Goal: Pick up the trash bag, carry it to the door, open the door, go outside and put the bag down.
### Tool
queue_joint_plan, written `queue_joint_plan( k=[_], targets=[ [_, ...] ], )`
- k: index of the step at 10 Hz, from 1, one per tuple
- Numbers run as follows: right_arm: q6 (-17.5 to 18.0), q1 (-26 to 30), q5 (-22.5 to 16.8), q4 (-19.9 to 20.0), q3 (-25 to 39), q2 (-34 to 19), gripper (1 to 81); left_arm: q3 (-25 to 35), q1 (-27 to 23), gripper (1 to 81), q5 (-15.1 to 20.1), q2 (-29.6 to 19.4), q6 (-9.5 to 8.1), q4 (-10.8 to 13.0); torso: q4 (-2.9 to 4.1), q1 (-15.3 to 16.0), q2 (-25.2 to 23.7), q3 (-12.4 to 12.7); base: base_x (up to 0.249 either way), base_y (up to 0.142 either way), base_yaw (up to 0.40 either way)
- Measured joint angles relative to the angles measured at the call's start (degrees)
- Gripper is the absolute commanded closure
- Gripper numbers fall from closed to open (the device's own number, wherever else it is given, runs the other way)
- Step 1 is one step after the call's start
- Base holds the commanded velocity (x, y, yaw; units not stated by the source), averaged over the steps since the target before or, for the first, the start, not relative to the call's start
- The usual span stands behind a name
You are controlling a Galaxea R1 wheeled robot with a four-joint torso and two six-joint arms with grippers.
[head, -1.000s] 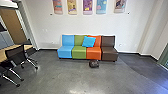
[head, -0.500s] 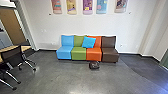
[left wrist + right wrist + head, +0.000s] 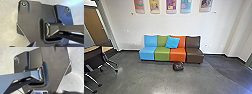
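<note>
- My left claw (image 3: 22, 45) and right claw (image 3: 48, 92): I can't tell whether either is open or closed.
- The black office chair (image 3: 93, 55) stands on the near left side of the sofa (image 3: 162, 54), well apart from it.
- The dark trash bag (image 3: 178, 66) sits on the floor (image 3: 146, 77) just in front of the sofa, by its orange seat. So the pickup is undone; I judge I'm at the approach stage.
- Beyond the sofa's left side is a wooden door (image 3: 95, 26); whether it's my door, I can't tell.
- Left to do, as I judge: lifting, carrying, opening, going outside, setting down.
</note>
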Motion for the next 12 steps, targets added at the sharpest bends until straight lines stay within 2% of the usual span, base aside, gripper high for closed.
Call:
queue_joint_plan(
  k=[12],
  targets=[
    [0.0, 0.6, 0.1, -0.1, -0.1, 0.0, 1.0, 0.0, -0.4, 1.0, -0.3, 0.1, 0.02, 0.0, 0.0, 0.0, 0.1, 0.0, 0.129, 0.0, 0.0]
  ],
)
